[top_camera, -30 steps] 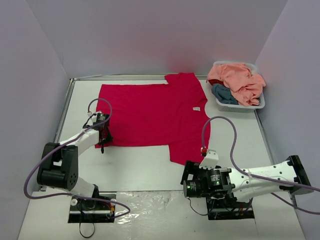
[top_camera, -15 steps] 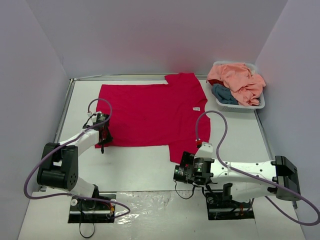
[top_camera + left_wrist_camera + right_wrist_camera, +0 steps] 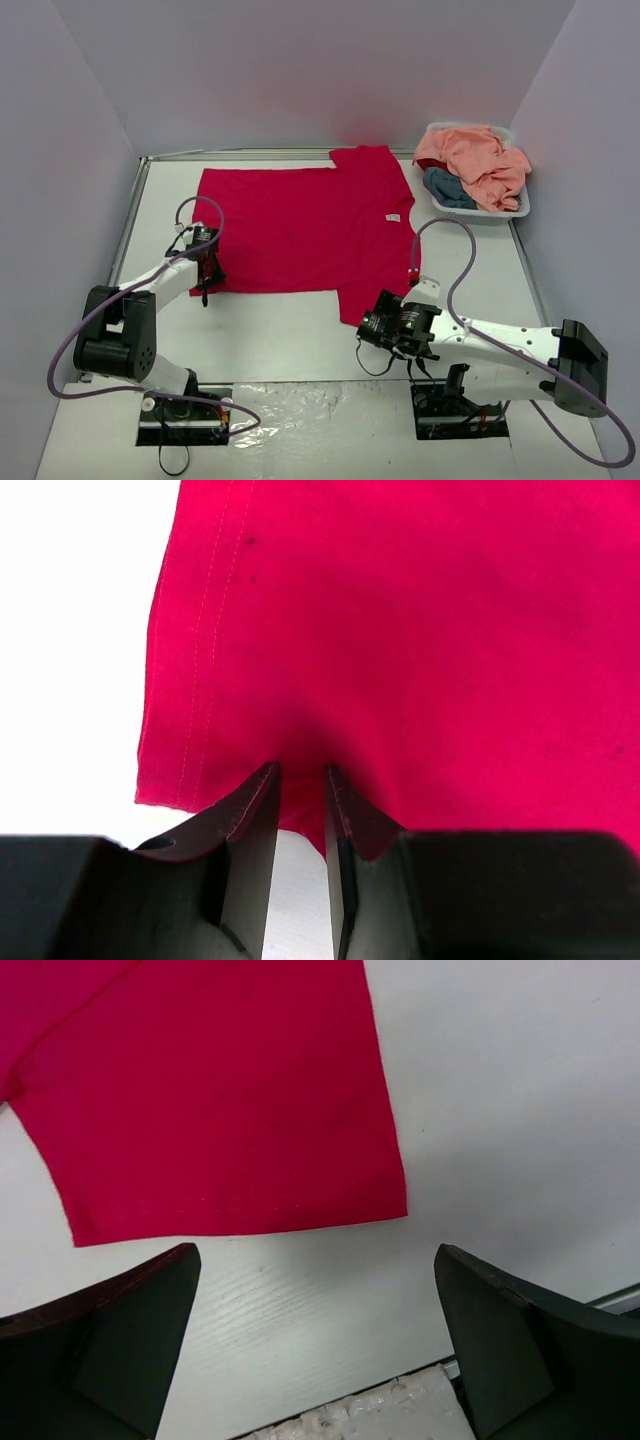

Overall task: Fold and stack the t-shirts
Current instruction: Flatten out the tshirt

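My left gripper pinches a hem corner of the crimson t-shirt. My right gripper hangs wide open, with the sleeve hem just ahead. First fold is in hand, I judge; next, the right must drop and nip that sleeve.

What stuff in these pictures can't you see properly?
- Top view: the peach-pink shirt covers most of the teal shirt in the basket; anything underneath is hidden.
- Top view: the white label on the red t-shirt is too small to read.
- Left wrist view: the edges cut off most of the red t-shirt.
- Right wrist view: only a sleeve shows; the top edge cuts off the rest.
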Controlling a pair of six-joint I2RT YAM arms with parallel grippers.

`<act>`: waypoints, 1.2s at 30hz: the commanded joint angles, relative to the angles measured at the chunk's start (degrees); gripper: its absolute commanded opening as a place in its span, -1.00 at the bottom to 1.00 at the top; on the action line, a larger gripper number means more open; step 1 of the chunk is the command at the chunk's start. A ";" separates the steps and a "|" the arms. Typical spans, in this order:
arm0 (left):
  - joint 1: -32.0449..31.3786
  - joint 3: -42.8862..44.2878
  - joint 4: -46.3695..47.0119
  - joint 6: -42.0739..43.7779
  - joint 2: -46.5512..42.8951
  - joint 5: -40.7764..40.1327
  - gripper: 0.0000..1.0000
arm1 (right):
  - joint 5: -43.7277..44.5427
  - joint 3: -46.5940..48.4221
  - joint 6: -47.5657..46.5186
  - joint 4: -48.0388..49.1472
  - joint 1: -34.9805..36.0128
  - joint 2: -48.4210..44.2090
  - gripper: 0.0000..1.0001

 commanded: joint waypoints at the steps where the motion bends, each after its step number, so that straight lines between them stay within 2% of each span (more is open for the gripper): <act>1: -0.50 0.44 -0.46 0.49 -2.40 -0.86 -0.54 | 1.45 -0.57 -1.88 1.22 -0.71 2.87 1.00; 8: -0.50 0.44 -0.38 0.49 -2.22 -1.12 -0.54 | 7.78 5.31 -5.13 1.84 -3.33 8.15 1.00; 13: -0.50 0.44 -0.38 0.49 -2.13 -1.12 -0.54 | 6.38 6.38 -10.23 3.51 -8.00 12.71 1.00; 27: -0.59 0.53 -0.20 0.66 -1.61 -1.12 -0.54 | 7.07 4.97 -16.82 9.05 -17.14 15.36 1.00; 31: -0.59 0.35 -0.03 0.66 -1.78 -1.30 -0.54 | 10.84 6.63 -18.58 10.37 -18.73 15.98 1.00; 36: -0.85 0.44 -0.02 0.66 -1.52 -1.39 -0.54 | 19.55 10.40 -25.24 14.67 -19.96 15.62 1.00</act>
